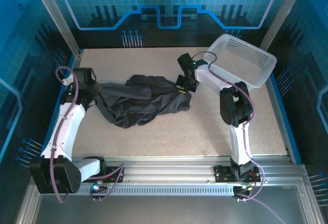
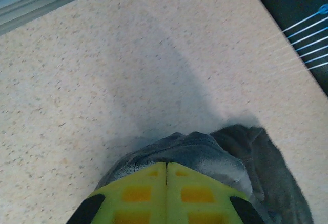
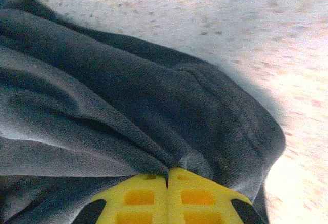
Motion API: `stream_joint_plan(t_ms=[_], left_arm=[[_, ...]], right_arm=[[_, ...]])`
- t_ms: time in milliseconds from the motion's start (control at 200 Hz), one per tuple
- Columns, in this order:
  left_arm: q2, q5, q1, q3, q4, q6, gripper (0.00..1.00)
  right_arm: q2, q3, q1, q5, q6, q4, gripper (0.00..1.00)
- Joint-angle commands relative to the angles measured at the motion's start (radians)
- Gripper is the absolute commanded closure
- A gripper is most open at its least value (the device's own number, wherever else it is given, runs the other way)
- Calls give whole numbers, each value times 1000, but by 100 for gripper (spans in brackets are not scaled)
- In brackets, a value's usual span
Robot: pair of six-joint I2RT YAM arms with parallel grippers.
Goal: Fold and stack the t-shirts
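The t-shirt (image 1: 143,103) lies in a dark, crumpled heap across the middle of the worktop (image 1: 230,131), strung out from left to right and not yet folded. Your left end effector (image 2: 166,165) is closed on a bunch of cloth at the shirt's left end. Your right end effector (image 3: 167,172) is clamped on a fold at its right end.

I cannot tell whether either pinch is on a hem, a sleeve or the body. If you draw the two ends apart and they don't match, I expect the shirt to come up twisted rather than spread. Both grips look shallow, right at the fingertips, so a hard pull could let this soft cloth slip free. Either pinch may also have caught several layers, which would keep the bundle from opening. The left end sits close to the worktop's left border, so pulling further that way could drag cloth over the edge. The right arm also works near the white basket (image 1: 267,66) at the far right corner and could nudge it.

The worktop is pale, speckled and matte. A metal rail (image 1: 169,170) runs along its near side. Blue-lit panels (image 1: 164,3) with a circuit pattern close off the far end.
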Motion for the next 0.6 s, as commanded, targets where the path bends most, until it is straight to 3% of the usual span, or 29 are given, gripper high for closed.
stream_joint_plan(t_ms=[0,110,230,420,510,595], left_arm=[[17,27,12,38,6,-44,100],[19,26,13,-8,9,-58,100],[23,8,23,-65,38,-36,100],[126,2,79,-47,13,24,100],[203,49,100,-19,13,51,100],[302,87,111,46,-57,58,72]], right_arm=[[-156,-149,-13,139,58,-115,100],[-279,-330,-4,146,107,-93,100],[-314,-448,7,47,64,-24,100],[-309,-338,4,81,24,-22,54],[-223,-159,1,109,2,-76,45],[-98,19,-12,111,7,-117,45]])
